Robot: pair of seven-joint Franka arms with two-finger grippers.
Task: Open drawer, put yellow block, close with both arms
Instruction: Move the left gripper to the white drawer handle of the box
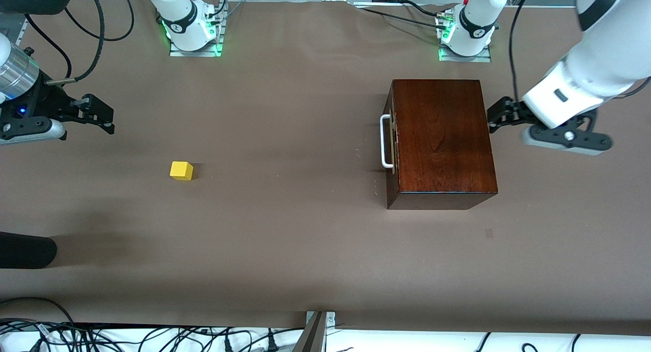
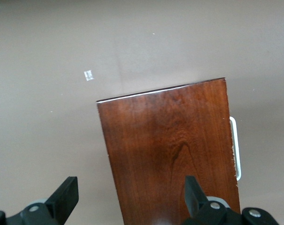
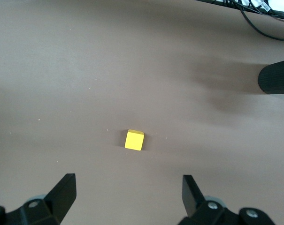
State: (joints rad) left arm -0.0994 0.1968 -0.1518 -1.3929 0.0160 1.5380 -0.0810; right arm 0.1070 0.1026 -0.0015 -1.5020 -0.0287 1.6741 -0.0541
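The glossy mahogany box (image 1: 445, 138) stands toward the left arm's end of the table. Its drawer (image 1: 391, 153) is shut, and the white handle (image 1: 385, 141) faces the right arm's end. The yellow block (image 1: 181, 170) lies alone on the brown table (image 1: 285, 214), toward the right arm's end. My left gripper (image 1: 492, 117) hangs open over the box's edge away from the handle; in the left wrist view one finger (image 2: 194, 190) is over the box top (image 2: 174, 150). My right gripper (image 1: 109, 120) is open over bare table, with the block (image 3: 134, 140) ahead of its fingers (image 3: 64, 192).
A black rounded object (image 1: 25, 250) pokes in at the table's edge near the right arm's end, nearer the front camera than the block. Cables (image 1: 127, 336) run along the table's near edge. A small pale mark (image 1: 489, 233) is on the table beside the box.
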